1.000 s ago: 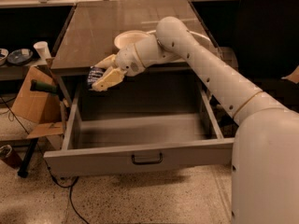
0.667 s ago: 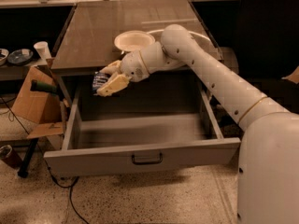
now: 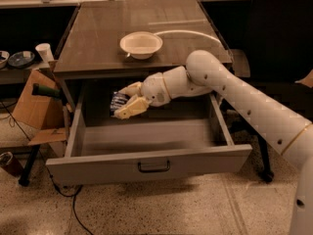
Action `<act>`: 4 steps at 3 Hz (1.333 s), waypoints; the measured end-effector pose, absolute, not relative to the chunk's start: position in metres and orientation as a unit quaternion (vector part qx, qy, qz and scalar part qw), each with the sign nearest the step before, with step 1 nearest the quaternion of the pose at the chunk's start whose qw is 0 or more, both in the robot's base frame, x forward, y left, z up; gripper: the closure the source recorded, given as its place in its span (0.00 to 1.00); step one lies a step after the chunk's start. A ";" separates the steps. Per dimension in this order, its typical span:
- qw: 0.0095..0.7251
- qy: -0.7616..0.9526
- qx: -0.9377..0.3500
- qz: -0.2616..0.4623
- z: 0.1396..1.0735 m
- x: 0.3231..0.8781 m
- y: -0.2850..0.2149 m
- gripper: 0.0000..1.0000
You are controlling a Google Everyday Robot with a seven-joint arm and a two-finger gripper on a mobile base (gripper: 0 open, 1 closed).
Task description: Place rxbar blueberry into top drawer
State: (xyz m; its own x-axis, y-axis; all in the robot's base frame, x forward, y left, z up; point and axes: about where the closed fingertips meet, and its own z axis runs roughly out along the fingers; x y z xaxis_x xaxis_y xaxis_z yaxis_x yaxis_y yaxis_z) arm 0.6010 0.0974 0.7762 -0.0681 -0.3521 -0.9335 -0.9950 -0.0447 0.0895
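Hanging over the open drawer (image 3: 146,161) is the gripper (image 3: 122,102), up in the 10 o'clock corner of the drawer's inside, just below the table (image 3: 98,38) edge. It's clamped on the snack bar (image 3: 116,100). The dark blue wrapper is pinched between the two pale fingers (image 3: 130,109) and held above the drawer floor, not touching it as far as I can tell (that corner is pretty shadowy).

The arm (image 3: 234,94) comes in from 3 o'clock, passing over the drawer's right side wall. The drawer is pulled out toward the camera, with the handle (image 3: 154,167) in the middle of the front panel at 6 o'clock.

On the table top, a white bowl (image 3: 141,44) sits at about 12 o'clock from the gripper, well apart from it. Over at 9 o'clock there's a cardboard box (image 3: 33,104) by the table leg, with a paper cup (image 3: 45,52) behind it. A black chair (image 3: 283,38) sits at 2 o'clock behind the arm.
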 end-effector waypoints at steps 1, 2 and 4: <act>0.364 0.614 -0.546 0.438 0.749 0.596 0.085 1.00; 0.354 0.651 -0.521 0.424 0.727 0.604 0.087 1.00; 0.301 0.713 -0.493 0.397 0.681 0.630 0.102 1.00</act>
State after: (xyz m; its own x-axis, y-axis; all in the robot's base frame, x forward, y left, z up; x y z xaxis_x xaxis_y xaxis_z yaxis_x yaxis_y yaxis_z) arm 0.6296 0.1020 0.6806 -0.3322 -0.4639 -0.8212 -0.9424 0.1991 0.2688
